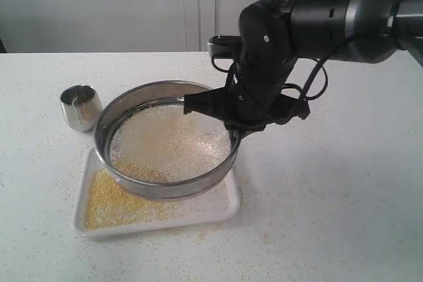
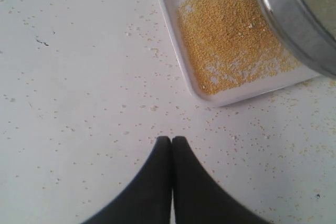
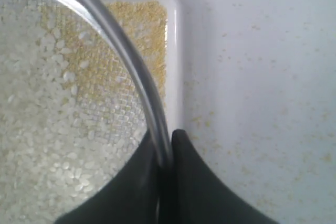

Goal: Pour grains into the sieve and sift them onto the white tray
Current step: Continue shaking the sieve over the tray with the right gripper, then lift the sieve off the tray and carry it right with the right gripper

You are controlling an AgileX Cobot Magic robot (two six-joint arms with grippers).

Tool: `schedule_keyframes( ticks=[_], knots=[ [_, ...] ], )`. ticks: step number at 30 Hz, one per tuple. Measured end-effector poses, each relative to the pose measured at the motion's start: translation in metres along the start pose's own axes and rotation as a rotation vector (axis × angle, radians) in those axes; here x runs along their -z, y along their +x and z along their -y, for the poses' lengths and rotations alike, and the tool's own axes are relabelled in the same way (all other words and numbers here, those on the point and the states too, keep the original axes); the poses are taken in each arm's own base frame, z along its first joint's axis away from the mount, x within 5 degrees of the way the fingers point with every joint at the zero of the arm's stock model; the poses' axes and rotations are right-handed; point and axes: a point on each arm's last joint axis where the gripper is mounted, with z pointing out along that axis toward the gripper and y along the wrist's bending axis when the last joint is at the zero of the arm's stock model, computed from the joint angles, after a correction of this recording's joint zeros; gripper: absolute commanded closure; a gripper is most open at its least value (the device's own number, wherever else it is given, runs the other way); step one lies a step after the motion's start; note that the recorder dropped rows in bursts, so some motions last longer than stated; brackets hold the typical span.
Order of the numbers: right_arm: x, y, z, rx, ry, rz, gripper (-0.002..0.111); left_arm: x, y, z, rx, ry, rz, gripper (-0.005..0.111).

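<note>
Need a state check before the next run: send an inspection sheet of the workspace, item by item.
Surface: white speckled table, with stray grains scattered around the tray.
Job's things: sieve over the white tray, holding whitish grains; fine yellow granules piled on the tray.
Clutter: small steel cup, upright beside the sieve.
Grippers: right claw shut on the sieve's rim; left claw shut, empty, above bare table.
Cables: black cables looped above the right claw, clear of the sieve.
Surroundings: pale panelled wall behind the table; nothing else seen.
</note>
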Motion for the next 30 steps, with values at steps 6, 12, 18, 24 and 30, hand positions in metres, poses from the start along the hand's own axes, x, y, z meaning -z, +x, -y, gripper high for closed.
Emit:
schedule_keyframes(
  ticks=[6, 12, 18, 24, 30],
  knots=[
    [0.002, -0.02, 0.041, -0.058, 0.062, 0.0, 0.108, 0.0, 0.0, 0.0, 0.0, 0.0, 0.0, 0.107],
    [0.002, -0.033, 0.076, -0.107, 0.104, -0.001, 0.108, 0.0, 0.0, 0.0, 0.0, 0.0, 0.0, 0.107],
    [0.004, -0.045, 0.114, -0.19, 0.141, 0.01, 0.108, 0.0, 0.0, 0.0, 0.0, 0.0, 0.0, 0.107],
    [0.007, -0.054, 0.15, -0.265, 0.173, 0.028, 0.108, 0.0, 0.0, 0.0, 0.0, 0.0, 0.0, 0.107],
    [0.01, -0.062, 0.178, -0.318, 0.184, 0.08, 0.108, 0.0, 0.0, 0.0, 0.0, 0.0, 0.0, 0.107]
  ],
)
